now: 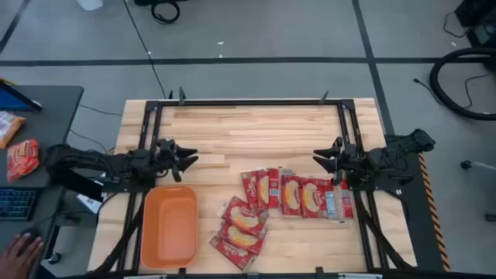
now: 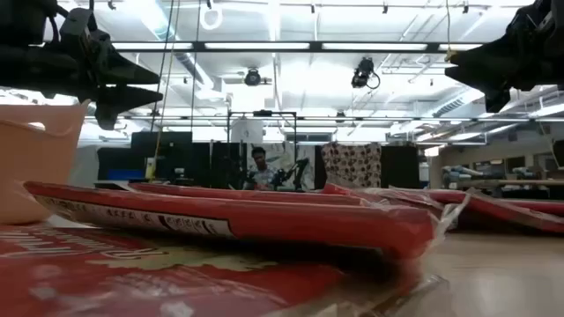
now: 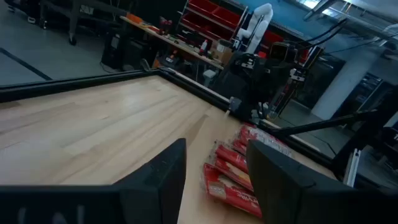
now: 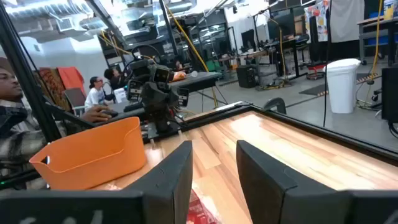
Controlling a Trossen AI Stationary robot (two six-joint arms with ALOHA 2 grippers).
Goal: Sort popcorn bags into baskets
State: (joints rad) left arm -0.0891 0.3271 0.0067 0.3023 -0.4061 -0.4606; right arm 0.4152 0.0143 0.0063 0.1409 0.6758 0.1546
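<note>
Both grippers hover with fingers spread and empty: left gripper (image 1: 188,160) just beyond the orange basket (image 1: 169,226), right gripper (image 1: 320,158) beside the red popcorn bags (image 1: 298,194) strewn at the table's (image 1: 248,128) near centre-right.

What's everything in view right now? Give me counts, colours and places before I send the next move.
popcorn bags: about ten, red with cream panels, on the table between the arms, none in the tub
basket: one, orange, empty, near the left arm
snack packets: two, one orange and white, one red, on the grey desk beside the table
keyboard: one, dark, on that desk
person's hand: one, at the desk edge
left gripper: open, empty, above bare wood
right gripper: open, empty, beside the bags
</note>
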